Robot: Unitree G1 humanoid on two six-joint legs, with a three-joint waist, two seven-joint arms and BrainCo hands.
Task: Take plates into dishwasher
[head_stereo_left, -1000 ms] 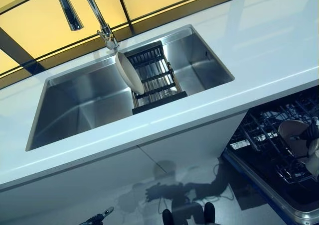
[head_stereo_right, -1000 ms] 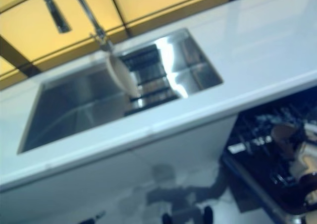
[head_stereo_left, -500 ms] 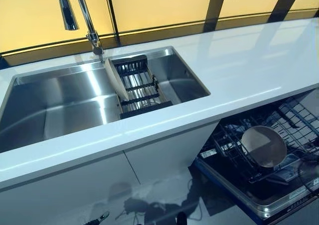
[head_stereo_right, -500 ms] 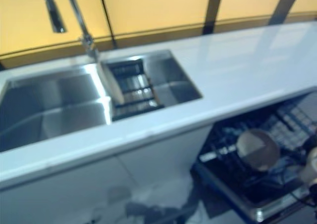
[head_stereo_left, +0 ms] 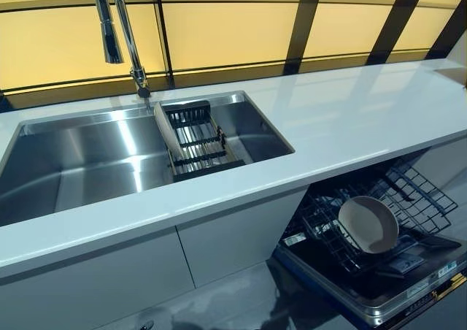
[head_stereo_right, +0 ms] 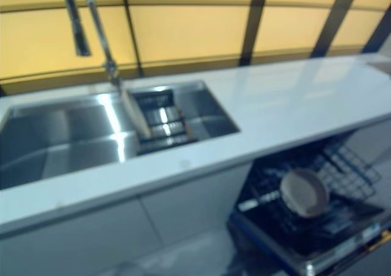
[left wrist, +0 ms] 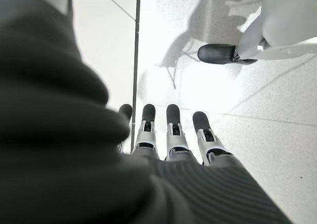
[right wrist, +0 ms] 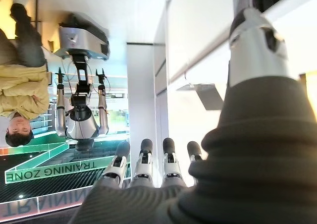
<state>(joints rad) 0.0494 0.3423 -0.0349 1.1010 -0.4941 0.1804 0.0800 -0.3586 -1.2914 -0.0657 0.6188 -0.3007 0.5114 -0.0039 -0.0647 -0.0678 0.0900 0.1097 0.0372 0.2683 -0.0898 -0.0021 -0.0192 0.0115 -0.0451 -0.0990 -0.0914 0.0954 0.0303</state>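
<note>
The white tabletop (head_stereo_left: 350, 118) carries a stainless sink (head_stereo_left: 87, 162) with a tall faucet (head_stereo_left: 124, 31) at its rear edge. Inside the sink, at its right end, sits a dark slatted dish rack (head_stereo_left: 201, 144). One beige plate (head_stereo_left: 168, 136) stands on edge at the left end of this rack, leaning against it.

Below the tabletop, to the right, the dishwasher (head_stereo_left: 379, 271) stands open with its lower wire basket (head_stereo_left: 416, 198) pulled out. A second beige plate (head_stereo_left: 368, 224) stands tilted among the basket's tines, its face turned up and toward the front.

Only a fingertip of the left hand appears in the head views, at the bottom edge — the right hand shows only in its own wrist view.

- Left hand (left wrist: 171, 140): fingers (left wrist: 173, 122) straight and side by side, holding nothing, pointing down over a pale tiled floor (left wrist: 277, 135).
- Right hand (right wrist: 148, 167): fingers (right wrist: 143, 157) extended and relaxed, holding nothing. Beyond them a room shows, with another humanoid robot (right wrist: 81, 110) and a person in a yellow jacket (right wrist: 20, 92) at one edge.
</note>
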